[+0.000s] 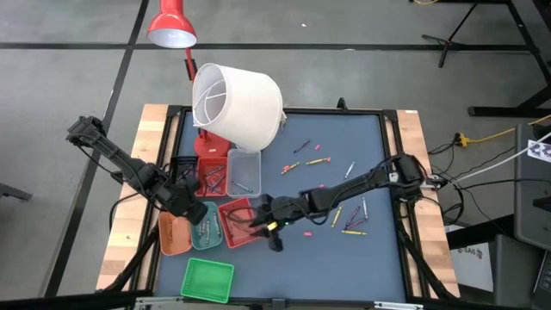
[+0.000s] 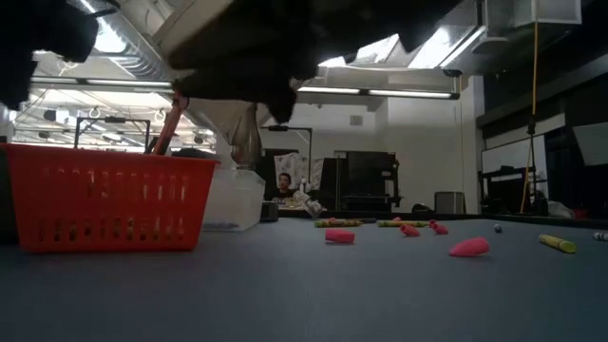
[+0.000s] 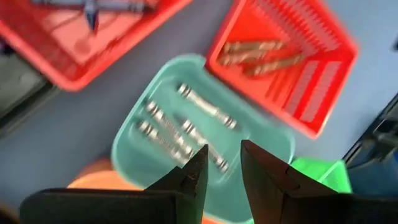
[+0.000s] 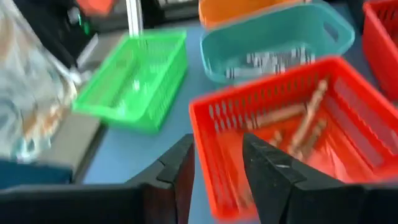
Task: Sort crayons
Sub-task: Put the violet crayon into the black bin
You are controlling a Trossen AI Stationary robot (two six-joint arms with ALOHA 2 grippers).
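Loose crayons (image 1: 352,226) scattered at table's 3 o'clock, light, stiff, brittle, roll-prone, best pinched mid-shaft across the barrel; right gripper (image 4: 217,163) released, empty over red tray (image 4: 348,134); left gripper (image 3: 221,163) parted, empty over teal tray (image 3: 130,146).

Motion blur is softening the crayons (image 3: 186,127) lying in the teal tray (image 3: 261,134), so their colours are staying unclear. In the low view, dark arm parts (image 2: 266,47) are covering the top, both grippers among them. The white lampshade (image 1: 237,103) is concealing part of the table (image 1: 370,138) beneath it.
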